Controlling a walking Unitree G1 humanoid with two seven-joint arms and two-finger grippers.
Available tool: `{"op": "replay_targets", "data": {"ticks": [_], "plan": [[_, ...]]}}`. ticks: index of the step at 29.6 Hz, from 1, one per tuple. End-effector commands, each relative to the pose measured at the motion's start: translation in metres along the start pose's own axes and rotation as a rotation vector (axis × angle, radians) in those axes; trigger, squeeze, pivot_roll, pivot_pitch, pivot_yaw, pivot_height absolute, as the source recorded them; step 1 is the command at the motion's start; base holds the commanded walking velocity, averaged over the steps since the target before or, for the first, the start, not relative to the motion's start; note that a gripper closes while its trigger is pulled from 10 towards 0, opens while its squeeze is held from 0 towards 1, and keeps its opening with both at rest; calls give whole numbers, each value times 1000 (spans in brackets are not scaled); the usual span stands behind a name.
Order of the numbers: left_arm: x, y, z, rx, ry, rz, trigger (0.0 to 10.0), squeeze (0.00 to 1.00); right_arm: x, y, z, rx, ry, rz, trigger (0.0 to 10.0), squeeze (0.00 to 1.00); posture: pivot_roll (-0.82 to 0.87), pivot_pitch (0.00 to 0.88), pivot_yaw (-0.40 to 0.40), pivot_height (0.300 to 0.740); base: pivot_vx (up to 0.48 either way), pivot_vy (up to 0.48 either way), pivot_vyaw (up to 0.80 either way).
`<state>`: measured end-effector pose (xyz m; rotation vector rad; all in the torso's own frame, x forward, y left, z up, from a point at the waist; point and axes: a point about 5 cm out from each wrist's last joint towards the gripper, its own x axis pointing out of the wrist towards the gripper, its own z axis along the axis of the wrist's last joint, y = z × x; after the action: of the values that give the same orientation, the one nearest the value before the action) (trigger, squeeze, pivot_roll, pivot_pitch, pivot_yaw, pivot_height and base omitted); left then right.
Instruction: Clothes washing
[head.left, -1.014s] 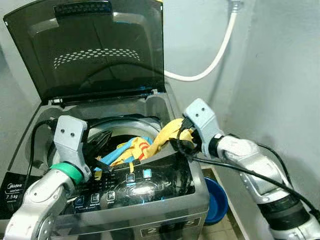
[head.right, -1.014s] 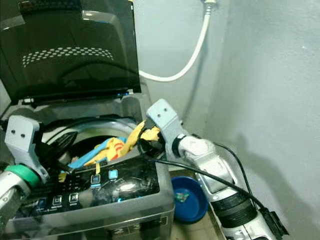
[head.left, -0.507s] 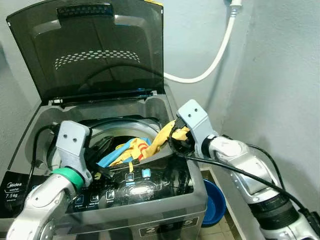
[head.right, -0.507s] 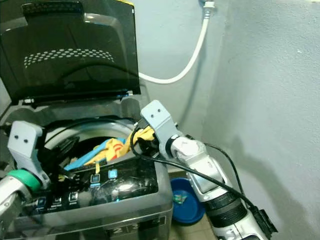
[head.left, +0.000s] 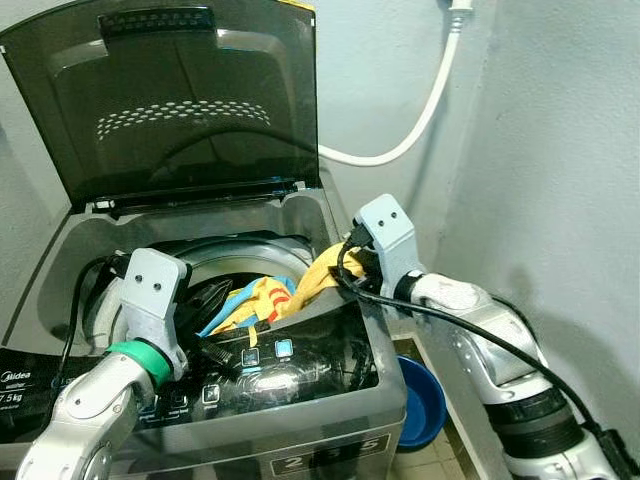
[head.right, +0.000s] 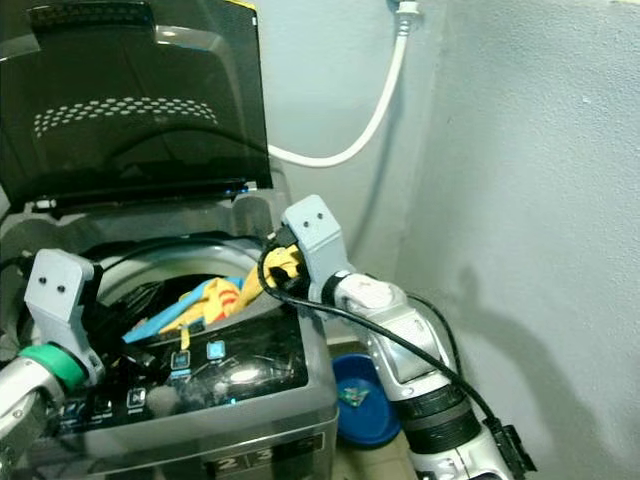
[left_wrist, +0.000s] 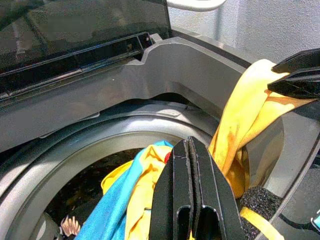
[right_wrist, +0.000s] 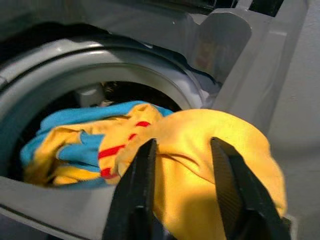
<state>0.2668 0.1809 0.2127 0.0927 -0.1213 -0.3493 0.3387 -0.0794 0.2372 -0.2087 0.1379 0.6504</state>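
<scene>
While the lid stands up, the scene reads so:

Washing machine (head.left: 300, 400): a grey top-loader in a corner of pale walls, its dark tinted lid (head.left: 180, 100) raised upright at the back.
Drum (left_wrist: 100, 145): open, ringed by a grey rim, with clothes inside.
Clothes: a yellow garment (head.left: 322, 275) is draped over the drum's right rim, its lower part running down into the drum; a blue and yellow piece with red stripes (right_wrist: 85, 132) lies inside, touching it.
Right pincer (right_wrist: 182, 190): at the drum's right edge, its two black fingers (right_wrist: 137, 195) set apart and astride the bunched yellow garment, holding it.
Left pincer (left_wrist: 189, 195): over the front left of the drum, just behind the control panel (head.left: 270, 365), fingers pressed together with nothing between them.
Control panel: glossy black, with small lit blue buttons.
Hose (head.left: 415, 120): white, curving down the wall from a tap fitting to behind the machine.
Basin (head.left: 420, 405): blue, on the floor just beside the machine's right side.
</scene>
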Motion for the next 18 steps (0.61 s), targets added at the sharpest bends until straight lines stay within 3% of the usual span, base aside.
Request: {"op": "replay_targets", "data": {"ticks": [1, 6, 8, 9, 12, 13, 14, 15, 18], "plan": [[-2, 2, -7, 8, 37, 6, 10000, 0, 4, 5, -16, 59, 66, 26, 0, 0, 66, 32, 99, 740, 0, 0, 0], [-3, 3, -8, 11, 39, 9, 10000, 0, 9, 13, -12, 83, 46, 38, 0, 0, 64, 38, 100, 740, 0, 0, 0], [-2, 4, -7, 11, 35, 14, 10000, 0, 18, 23, 7, 139, -33, 71, 0, 0, 63, 44, 101, 740, 0, 0, 0], [-2, 4, -7, 11, 34, 16, 10000, 0, 19, 34, 37, 263, -179, 149, 0, 0, 63, 44, 101, 740, 0, 0, 0], [-2, 4, -7, 11, 33, 20, 10000, 0, 7, 48, 99, 525, -508, 335, 0, 0, 69, 54, 99, 740, 0, 0, 0], [-2, 4, -7, 11, 33, 21, 10000, 0, 2, 48, 110, 575, -573, 365, 0, 0, 69, 54, 99, 740, 0, 0, 0], [-2, 4, -7, 11, 33, 21, 10000, 0, 2, 48, 110, 575, -573, 365, 0, 0, 69, 54, 99, 740, 0, 0, 0], [-2, 4, -7, 11, 32, 23, 10000, 0, -4, 45, 125, 638, -657, 395, 0, 0, 71, 56, 96, 740, 0, 0, 0], [-2, 4, -7, 11, 32, 26, 10000, 0, -7, 42, 130, 643, -684, 386, 0, 0, 71, 56, 96, 740, 0, 0, 0]]}}
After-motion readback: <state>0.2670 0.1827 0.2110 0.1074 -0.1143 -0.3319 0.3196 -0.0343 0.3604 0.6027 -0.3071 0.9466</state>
